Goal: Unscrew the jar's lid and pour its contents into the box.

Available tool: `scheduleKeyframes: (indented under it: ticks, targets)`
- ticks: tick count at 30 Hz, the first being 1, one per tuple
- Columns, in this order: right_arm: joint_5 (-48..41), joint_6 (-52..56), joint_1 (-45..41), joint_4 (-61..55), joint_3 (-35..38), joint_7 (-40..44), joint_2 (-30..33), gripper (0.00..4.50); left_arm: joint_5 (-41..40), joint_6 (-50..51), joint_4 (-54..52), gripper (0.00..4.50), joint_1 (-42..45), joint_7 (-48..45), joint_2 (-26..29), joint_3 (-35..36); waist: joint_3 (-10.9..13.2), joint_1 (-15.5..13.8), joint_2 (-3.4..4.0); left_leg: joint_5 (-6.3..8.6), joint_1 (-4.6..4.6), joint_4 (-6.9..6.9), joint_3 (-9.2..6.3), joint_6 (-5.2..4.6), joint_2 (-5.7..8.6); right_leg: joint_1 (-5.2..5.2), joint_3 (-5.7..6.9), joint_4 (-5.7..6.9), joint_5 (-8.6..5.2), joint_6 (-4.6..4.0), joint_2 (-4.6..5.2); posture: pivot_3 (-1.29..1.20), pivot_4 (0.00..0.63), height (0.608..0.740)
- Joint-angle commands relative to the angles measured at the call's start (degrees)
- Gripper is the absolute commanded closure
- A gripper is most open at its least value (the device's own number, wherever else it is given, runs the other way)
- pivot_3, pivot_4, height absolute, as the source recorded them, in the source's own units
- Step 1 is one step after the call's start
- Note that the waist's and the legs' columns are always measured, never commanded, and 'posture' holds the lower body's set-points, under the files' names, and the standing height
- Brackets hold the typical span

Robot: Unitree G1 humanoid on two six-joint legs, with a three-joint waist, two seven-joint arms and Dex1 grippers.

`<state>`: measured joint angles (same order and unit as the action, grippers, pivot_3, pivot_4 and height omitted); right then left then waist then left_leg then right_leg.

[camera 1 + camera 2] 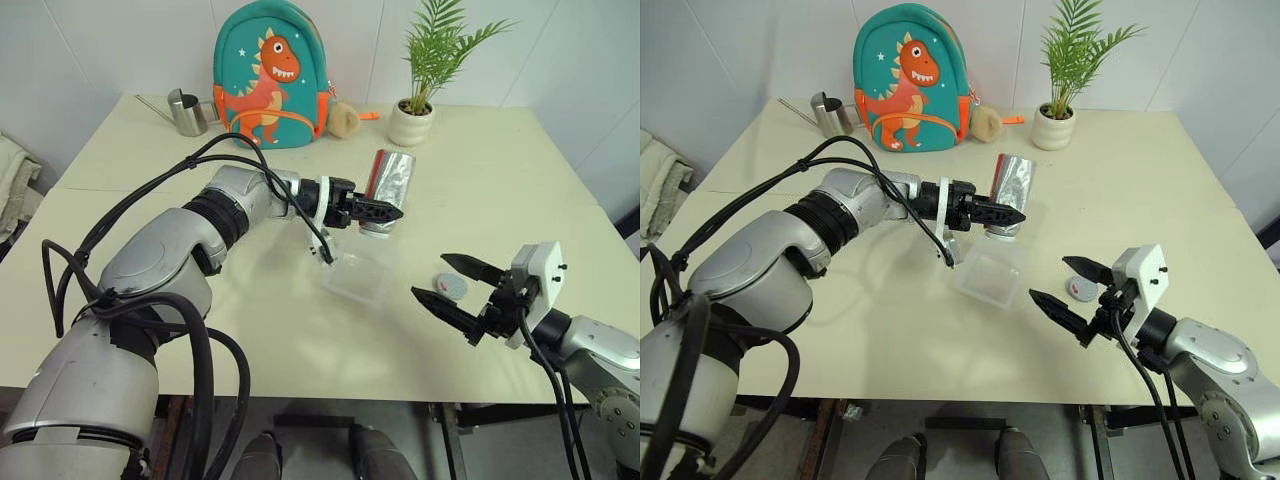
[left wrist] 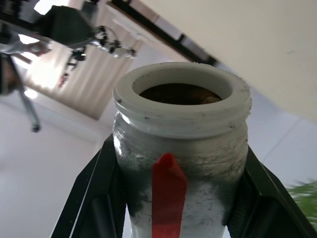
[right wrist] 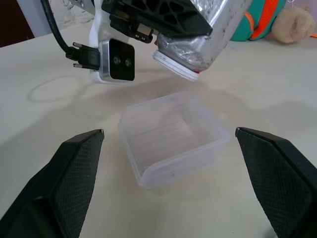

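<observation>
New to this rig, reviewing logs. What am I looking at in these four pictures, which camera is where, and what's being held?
It is a humanoid robot with two arms, each ending in a two-fingered black gripper. Two pictures come from its head, looking down over a table; the other two come from cameras on each wrist. The left gripper is shut on the jar, tipped mouth-down above the box, a clear tray. The left wrist view looks into the jar's open mouth, with the contents inside. The right gripper is open and holds nothing. The lid lies on the table. Further back stand a dinosaur backpack, a steel watering can and a potted plant.
</observation>
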<state>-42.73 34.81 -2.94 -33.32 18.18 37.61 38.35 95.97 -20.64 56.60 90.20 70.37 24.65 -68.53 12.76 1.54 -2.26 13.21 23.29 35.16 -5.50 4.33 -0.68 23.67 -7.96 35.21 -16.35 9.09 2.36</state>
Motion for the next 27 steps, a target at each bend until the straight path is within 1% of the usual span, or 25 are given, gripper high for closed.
scheduleKeyframes:
  ticks: [1,6,11,17,19,21,25,27]
  targets:
    - [0.24,-1.36,-1.63,-0.05,-0.04,0.35,0.59,0.02,1.22,4.38,-2.28,2.46,1.59,5.50,0.92,0.08,0.00,0.03,0.00,0.00,-0.02,0.01,0.01,0.00,0.00,0.00,-0.01,0.04,0.00,0.00,0.00,0.00,0.150,0.740]
    - [0.44,-1.25,-2.89,0.62,-0.44,0.68,0.65,0.02,2.41,6.67,-1.52,2.46,0.78,8.31,0.95,-0.88,0.00,-0.09,0.00,0.00,-0.04,0.05,0.01,0.01,0.03,0.01,-0.01,0.17,-0.03,-0.01,0.01,0.00,0.150,0.740]
    - [0.74,-1.34,-3.89,1.43,-0.73,1.10,0.97,0.02,3.19,8.49,1.35,2.46,0.76,9.22,0.15,-2.39,0.00,-0.02,0.00,-0.01,-0.06,0.08,0.01,0.00,0.03,0.02,-0.01,0.24,-0.03,-0.01,0.01,0.00,0.150,0.740]
    - [0.88,-1.18,-5.01,2.69,-0.42,2.32,2.13,0.02,2.45,8.30,2.41,2.46,-0.13,9.22,-0.07,-2.56,0.00,-0.06,0.00,-0.01,-0.05,0.09,0.01,0.00,0.04,0.02,-0.01,0.26,-0.03,-0.01,0.01,0.00,0.150,0.740]
    - [0.81,-1.18,-5.42,3.11,-0.28,2.65,2.46,0.02,0.62,4.65,4.10,2.46,0.14,8.78,-0.64,-1.91,0.00,-0.07,0.00,-0.01,-0.05,0.10,0.01,0.00,0.04,0.02,-0.01,0.29,-0.03,-0.01,0.01,0.00,0.150,0.740]
    - [0.70,-1.16,-5.61,3.21,-0.17,2.80,2.66,0.02,-2.97,1.61,7.31,2.46,0.53,5.26,-1.24,0.52,0.00,-0.10,0.00,-0.01,-0.05,0.12,0.01,0.00,0.04,0.02,-0.01,0.30,-0.03,-0.01,0.01,0.00,0.150,0.740]
    - [0.83,-1.08,-5.76,3.82,0.18,3.56,3.30,0.02,-5.59,-0.78,5.34,2.46,-0.62,4.16,-0.15,1.62,0.00,0.04,0.00,-0.01,-0.06,0.15,0.02,0.00,0.04,0.02,-0.03,0.33,-0.03,-0.01,0.01,0.00,0.150,0.740]
    - [1.06,-1.17,-6.18,4.26,-0.10,3.72,3.50,0.02,-11.08,-7.91,5.95,2.46,-0.70,0.31,0.04,4.92,0.00,-0.02,0.00,-0.01,-0.06,0.15,0.01,0.00,0.04,0.02,-0.03,0.34,-0.03,-0.01,0.02,0.00,0.150,0.740]
